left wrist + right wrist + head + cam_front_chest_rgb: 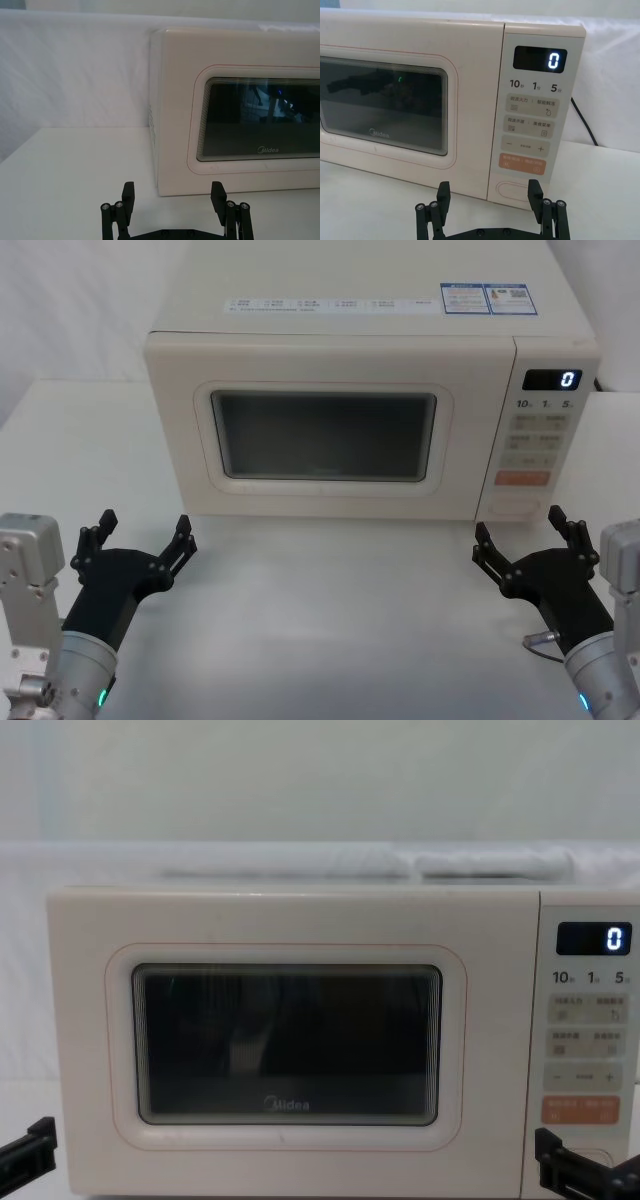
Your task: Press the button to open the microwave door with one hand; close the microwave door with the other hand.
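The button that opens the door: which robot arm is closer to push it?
The right one. The right claw sits just in front of the button; the left claw is across by the door's far side.

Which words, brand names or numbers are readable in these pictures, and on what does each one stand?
"Midea": on the microwave door, at the bottom of its window.
"0": on the digital display.
"10", "1", "5": on the control panel, under the display.
Key labels and top stickers: too small to read.
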Available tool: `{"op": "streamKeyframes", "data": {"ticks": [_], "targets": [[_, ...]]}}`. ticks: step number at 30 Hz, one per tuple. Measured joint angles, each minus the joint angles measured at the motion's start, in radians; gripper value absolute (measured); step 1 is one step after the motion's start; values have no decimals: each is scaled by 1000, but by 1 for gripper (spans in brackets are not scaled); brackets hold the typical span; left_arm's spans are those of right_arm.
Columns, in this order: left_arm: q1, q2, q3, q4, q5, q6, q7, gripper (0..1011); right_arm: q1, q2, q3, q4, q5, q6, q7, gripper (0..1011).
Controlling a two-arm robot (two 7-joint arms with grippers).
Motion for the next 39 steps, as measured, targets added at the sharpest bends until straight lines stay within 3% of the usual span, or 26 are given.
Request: {"op": "streamKeyframes", "data": {"ticks": [23, 30, 39], "targets": [[0, 0, 0, 0, 0, 0, 0, 1001, 0, 0, 0, 0, 0, 0, 0, 993], [0, 0, 0, 0, 0, 0, 0, 1001, 0, 0, 0, 0, 0, 0, 0, 840], [0, 0, 0, 0, 0, 0, 0, 1001, 0, 0, 0, 0, 0, 0, 0, 568]]}}
